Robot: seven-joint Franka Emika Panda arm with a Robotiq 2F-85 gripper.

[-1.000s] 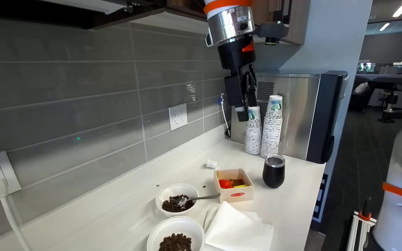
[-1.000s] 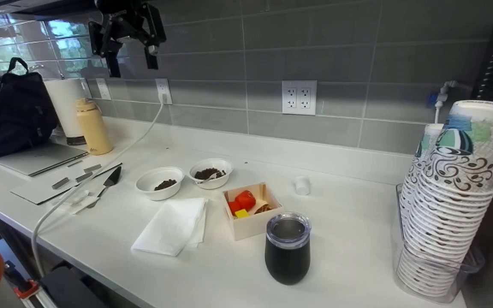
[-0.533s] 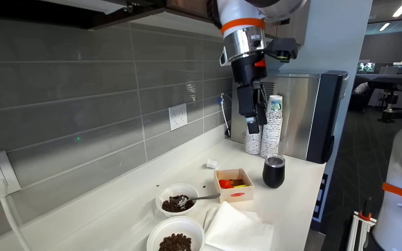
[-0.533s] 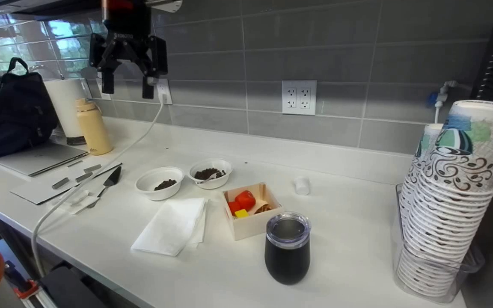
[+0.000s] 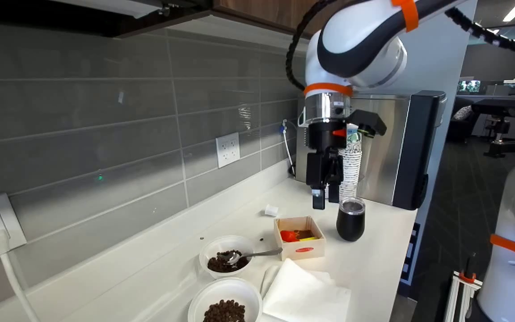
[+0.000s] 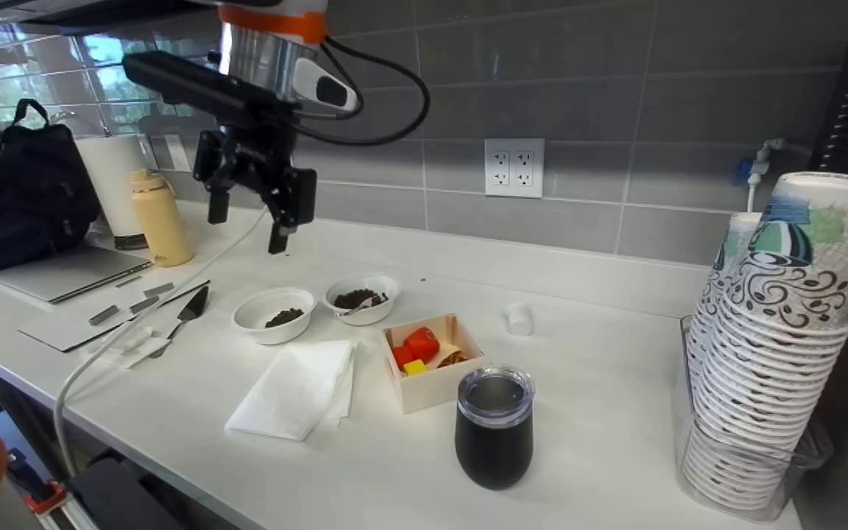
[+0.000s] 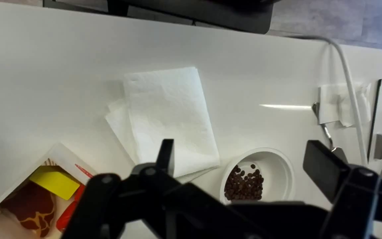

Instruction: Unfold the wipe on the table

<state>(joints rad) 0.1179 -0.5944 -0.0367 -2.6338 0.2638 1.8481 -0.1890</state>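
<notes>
Wrist view's got the gripper (image 7: 242, 161) spread pretty wide, hanging clear above the table (image 7: 61, 83), bowl (image 7: 279, 174) peeking between its fingers (image 7: 325, 171), folded wipe (image 7: 174, 119) lying lower down.

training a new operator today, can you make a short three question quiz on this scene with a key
1. Multiple choice: the wipe is a) spread out fully, b) folded, c) crumpled into a ball.
2. True or false: the gripper is open.
3. Which utensil rests in the white bowl nearer the small box?

Key: 1 b; 2 true; 3 a spoon.
</notes>
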